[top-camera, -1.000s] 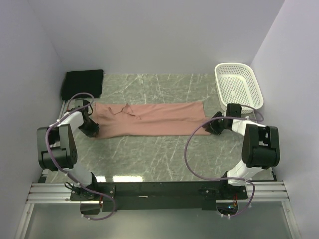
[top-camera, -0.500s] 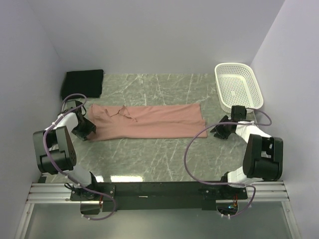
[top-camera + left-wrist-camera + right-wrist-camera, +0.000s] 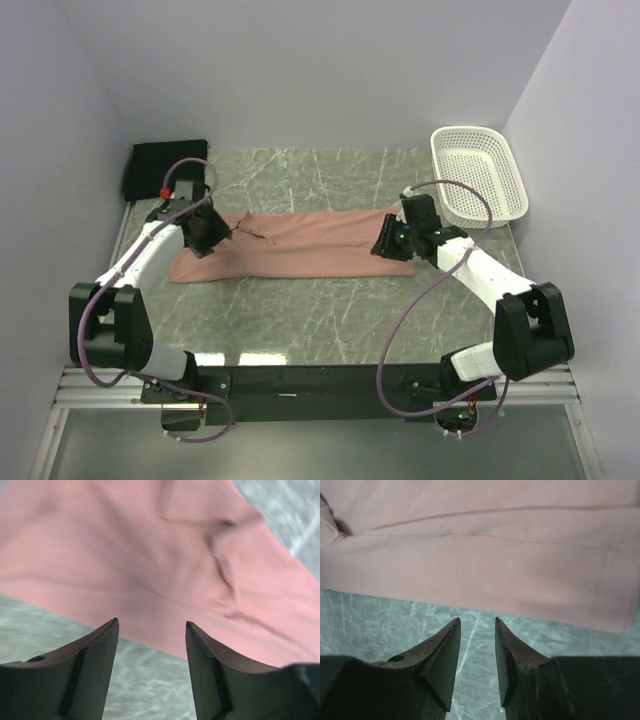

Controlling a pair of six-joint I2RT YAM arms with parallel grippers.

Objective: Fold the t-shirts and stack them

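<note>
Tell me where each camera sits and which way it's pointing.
Top external: above, behind the arm bases, looking down on the table, pink t-shirt and both arms.
Left wrist: on the left arm, looking past the open left pincer at the t-shirt's edge.
Right wrist: same on the right arm, past the open right pincer.
Shared: both wrist views show t-shirt edge on table.

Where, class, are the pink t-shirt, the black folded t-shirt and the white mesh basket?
pink t-shirt [image 3: 300, 245], top external view, middle of the cloth.
black folded t-shirt [image 3: 168, 165], top external view, its centre.
white mesh basket [image 3: 470, 130], top external view, far rim.
</note>
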